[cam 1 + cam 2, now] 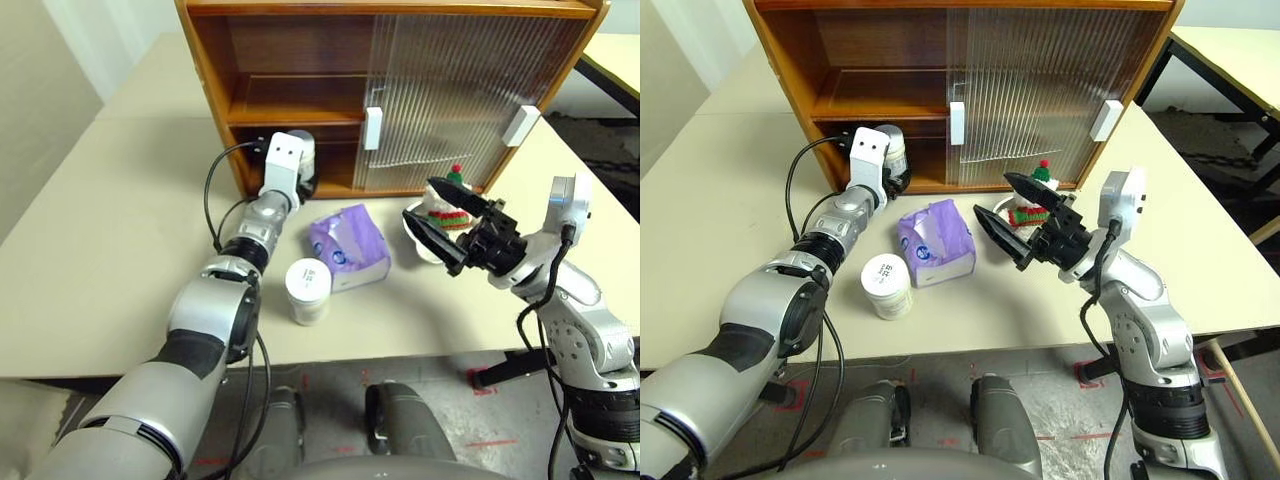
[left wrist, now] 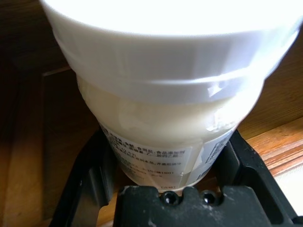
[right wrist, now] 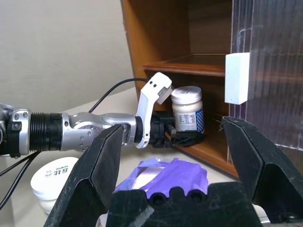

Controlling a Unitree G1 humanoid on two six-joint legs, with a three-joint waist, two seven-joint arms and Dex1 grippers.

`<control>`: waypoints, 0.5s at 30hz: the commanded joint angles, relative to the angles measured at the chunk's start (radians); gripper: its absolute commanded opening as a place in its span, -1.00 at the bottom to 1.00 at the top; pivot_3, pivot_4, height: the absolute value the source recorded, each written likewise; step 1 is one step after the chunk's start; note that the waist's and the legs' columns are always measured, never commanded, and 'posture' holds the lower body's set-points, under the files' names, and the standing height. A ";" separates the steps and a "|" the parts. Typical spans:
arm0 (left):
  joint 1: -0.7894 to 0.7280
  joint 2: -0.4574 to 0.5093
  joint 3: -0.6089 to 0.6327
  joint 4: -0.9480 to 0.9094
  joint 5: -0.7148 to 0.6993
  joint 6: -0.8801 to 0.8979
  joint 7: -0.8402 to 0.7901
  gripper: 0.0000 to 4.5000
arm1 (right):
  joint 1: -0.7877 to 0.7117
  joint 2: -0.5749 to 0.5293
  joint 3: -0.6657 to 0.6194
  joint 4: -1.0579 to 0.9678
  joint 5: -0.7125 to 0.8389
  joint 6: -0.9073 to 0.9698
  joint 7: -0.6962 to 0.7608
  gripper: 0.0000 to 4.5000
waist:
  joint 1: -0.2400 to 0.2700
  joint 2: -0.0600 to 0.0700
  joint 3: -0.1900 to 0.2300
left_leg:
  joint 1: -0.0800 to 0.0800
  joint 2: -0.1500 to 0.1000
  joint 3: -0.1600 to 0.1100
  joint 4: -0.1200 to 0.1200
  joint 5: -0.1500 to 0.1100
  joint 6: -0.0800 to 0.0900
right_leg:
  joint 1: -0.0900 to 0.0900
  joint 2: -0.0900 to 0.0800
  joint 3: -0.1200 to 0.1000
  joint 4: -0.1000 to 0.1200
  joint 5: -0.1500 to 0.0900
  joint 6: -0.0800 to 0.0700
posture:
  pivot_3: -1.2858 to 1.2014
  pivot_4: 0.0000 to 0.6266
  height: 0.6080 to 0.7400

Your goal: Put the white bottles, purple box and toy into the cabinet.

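White plastic sat nearest you: the second bottle stood upright on the beige table, close to the near edge and free of both arms. Just right of it and a little farther back, the purple box lay on the table top, its crinkled wrap facing up. To the right of that, your right gripper hung above the table with its two black fingers spread wide and nothing between them, aimed left toward the box. Partly behind those fingers you had the toy, the little snowman with its red and green hat, resting in a shallow bowl on the table just in front of the cabinet's sliding doors.

Farther back on the left, your left gripper reached into the open left side of the cabinet, at the lower compartment. Its fingers stood apart on either side of the first white bottle, each pressed against the lower body of the jar, so it had hold of that bottle. The bottle stood upright at the front lip of the bottom board, beneath the middle shelf. Whether its base rested on the wood I could not tell. Both ribbed doors covered the right half, their white handles well apart.
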 commanded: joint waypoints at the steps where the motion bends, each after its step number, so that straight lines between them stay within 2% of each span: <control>1: -0.025 -0.009 0.010 0.006 0.013 -0.019 0.004 0.40 | 0.014 0.001 -0.011 -0.054 0.017 0.036 -0.053 1.00 | -0.005 0.000 0.006 | 0.000 0.000 0.000 0.000 0.000 0.000 | 0.000 0.000 0.000 0.000 0.000 0.000 | -0.12 -0.58 1.00; 15: -0.034 -0.012 0.006 0.016 0.043 -0.008 0.044 0.40 | 0.018 0.009 0.000 -0.076 0.029 0.056 -0.085 1.00 | -0.029 -0.003 0.021 | 0.000 0.001 -0.001 0.000 0.000 0.000 | 0.000 -0.001 0.000 0.000 0.000 0.000 | -0.13 -0.55 1.00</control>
